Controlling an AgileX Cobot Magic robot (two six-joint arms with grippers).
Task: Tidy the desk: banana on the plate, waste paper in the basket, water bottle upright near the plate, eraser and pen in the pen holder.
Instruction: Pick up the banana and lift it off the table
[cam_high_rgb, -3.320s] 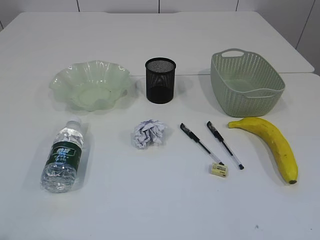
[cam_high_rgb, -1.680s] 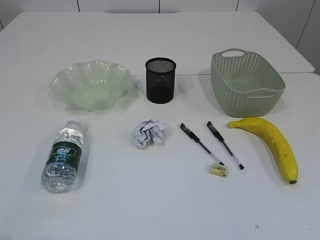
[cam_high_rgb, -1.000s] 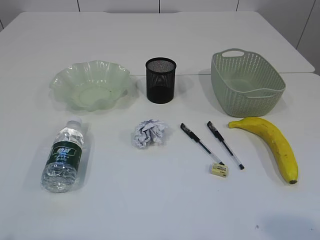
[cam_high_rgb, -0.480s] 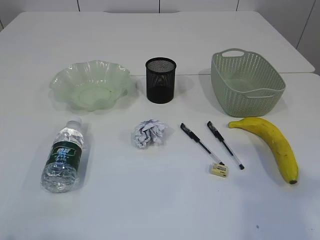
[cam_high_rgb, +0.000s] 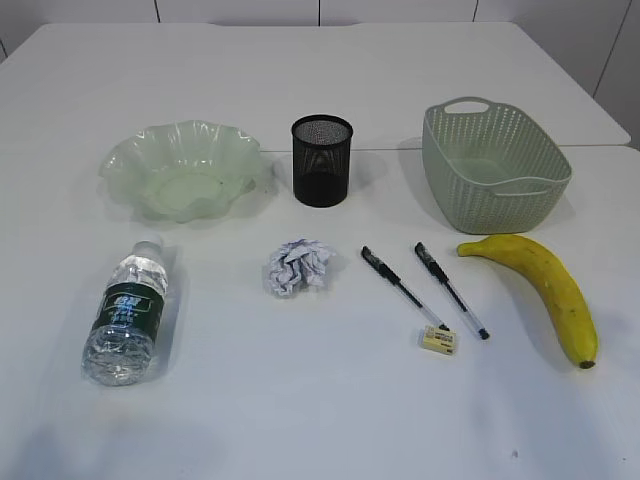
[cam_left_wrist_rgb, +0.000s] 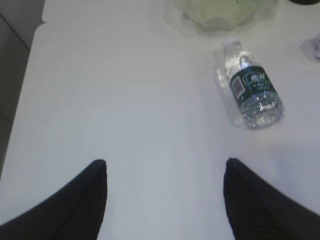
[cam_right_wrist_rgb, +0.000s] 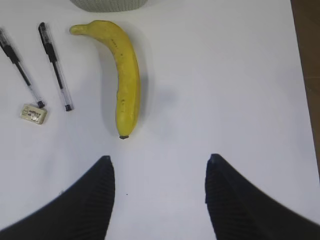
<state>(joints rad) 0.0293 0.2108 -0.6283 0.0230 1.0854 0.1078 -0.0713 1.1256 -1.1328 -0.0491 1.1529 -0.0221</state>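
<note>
Banana (cam_right_wrist_rgb: 127, 80) ahead of open right end effector (cam_right_wrist_rgb: 159, 176)

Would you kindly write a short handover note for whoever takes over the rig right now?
Left hand: open, empty, above bare table short of the water bottle.
Right hand: open, empty, short of the banana.
Water bottle lies on its side in front of the plate. Waste paper, two pens and the eraser lie on the table. Basket and pen holder show nothing inside.
Done: nothing.
Left: banana to plate, paper to basket, bottle upright near plate, eraser and pens into holder.
</note>
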